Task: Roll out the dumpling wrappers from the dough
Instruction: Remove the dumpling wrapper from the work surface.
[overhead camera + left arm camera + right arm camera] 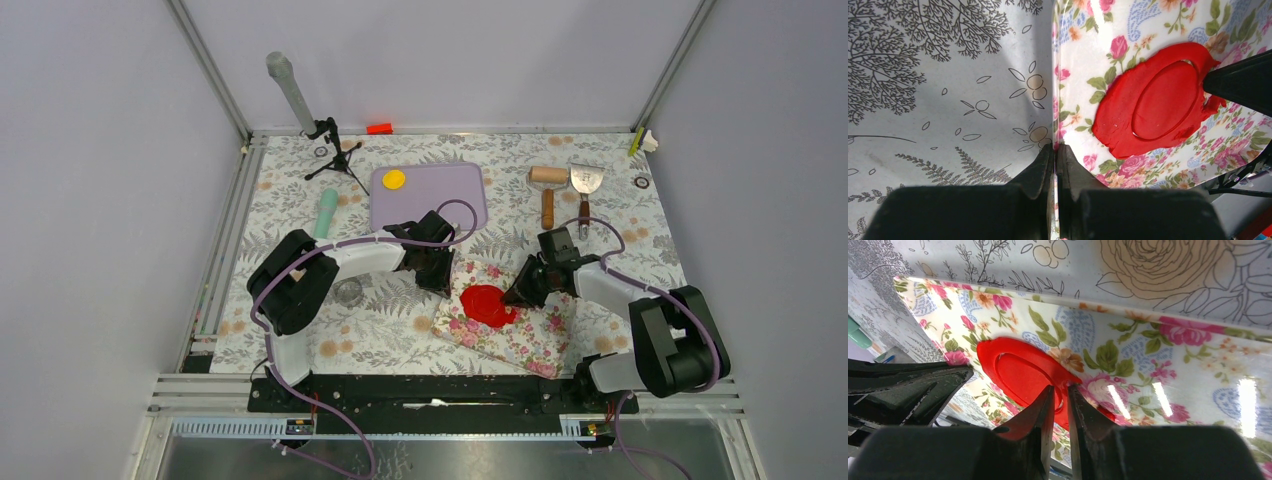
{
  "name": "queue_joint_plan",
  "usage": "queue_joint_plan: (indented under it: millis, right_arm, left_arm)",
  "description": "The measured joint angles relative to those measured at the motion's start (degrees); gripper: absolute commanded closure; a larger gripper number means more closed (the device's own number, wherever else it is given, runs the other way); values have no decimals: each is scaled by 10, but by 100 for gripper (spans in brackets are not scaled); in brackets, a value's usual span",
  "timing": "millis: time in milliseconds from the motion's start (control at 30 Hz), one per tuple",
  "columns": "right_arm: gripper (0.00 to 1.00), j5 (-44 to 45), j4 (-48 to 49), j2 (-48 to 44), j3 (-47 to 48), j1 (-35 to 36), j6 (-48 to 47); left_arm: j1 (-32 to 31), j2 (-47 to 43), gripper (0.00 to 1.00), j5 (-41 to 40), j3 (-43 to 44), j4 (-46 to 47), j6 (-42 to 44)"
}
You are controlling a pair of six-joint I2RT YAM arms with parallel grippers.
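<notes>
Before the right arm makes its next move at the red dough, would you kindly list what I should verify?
1. Mat held: the left gripper is shut on the floral mat edge: ok.
2. Cut made: red wrapper outlined in the dough: ok.
3. Wrapper free of the dough: cannot tell.
4. The right gripper at the dough's rim, jaws slightly apart: ok.
5. The yellow wrapper sits on the purple board: ok.

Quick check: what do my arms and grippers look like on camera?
Left arm and right arm: white links, bulky black joints, a lilac cable running along each. Left gripper and right gripper: black fingers tapering to wedge tips. No markings visible.
</notes>
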Motion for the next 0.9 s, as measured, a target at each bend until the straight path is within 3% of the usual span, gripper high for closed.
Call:
queue_joint_plan:
  millis: [400, 900]
  right_arm:
    - [90, -5, 7, 15, 4, 0, 0]
    - [99, -6, 8, 13, 0, 0, -8]
  left_arm:
    - [0, 0, 100, 0, 0, 0, 0]
    - [0, 1, 100, 0, 0, 0, 0]
